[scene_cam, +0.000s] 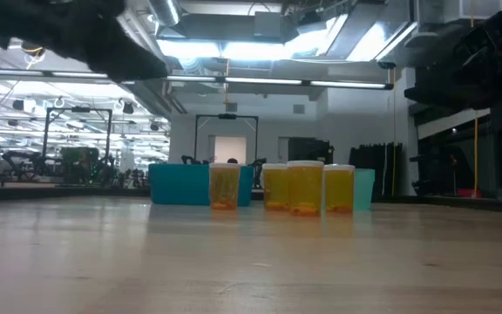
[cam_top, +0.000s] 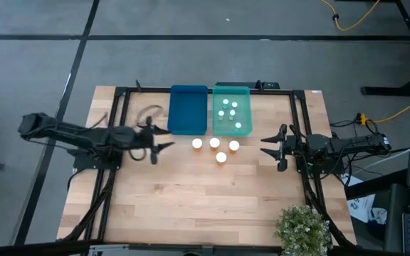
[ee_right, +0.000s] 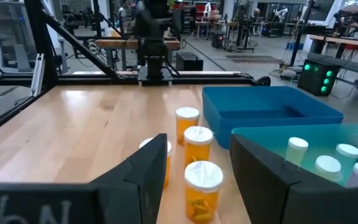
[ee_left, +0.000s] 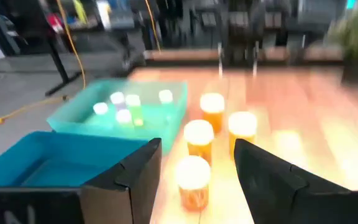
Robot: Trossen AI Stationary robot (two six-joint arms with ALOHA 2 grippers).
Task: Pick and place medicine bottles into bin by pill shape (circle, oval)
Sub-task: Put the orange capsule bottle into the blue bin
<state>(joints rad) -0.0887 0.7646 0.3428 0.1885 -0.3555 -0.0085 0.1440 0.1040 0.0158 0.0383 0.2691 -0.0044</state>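
Several orange-amber bottles with white caps (cam_top: 216, 148) stand upright on their bases on the wooden table, just in front of two bins; they show in the low view (scene_cam: 306, 187) too. Several small pale bottles (cam_top: 228, 112) stand inside the light-teal bin (cam_top: 231, 91). The blue bin (cam_top: 188, 108) beside it holds nothing. My left gripper (cam_top: 164, 143) is open, left of the amber bottles, pointing at them (ee_left: 194, 180). My right gripper (cam_top: 270, 148) is open, right of them (ee_right: 202, 186).
A black metal frame (cam_top: 299, 121) runs around the work area. A small green plant (cam_top: 303, 229) stands at the table's near right corner. Bare wood lies in front of the bottles, toward the near edge.
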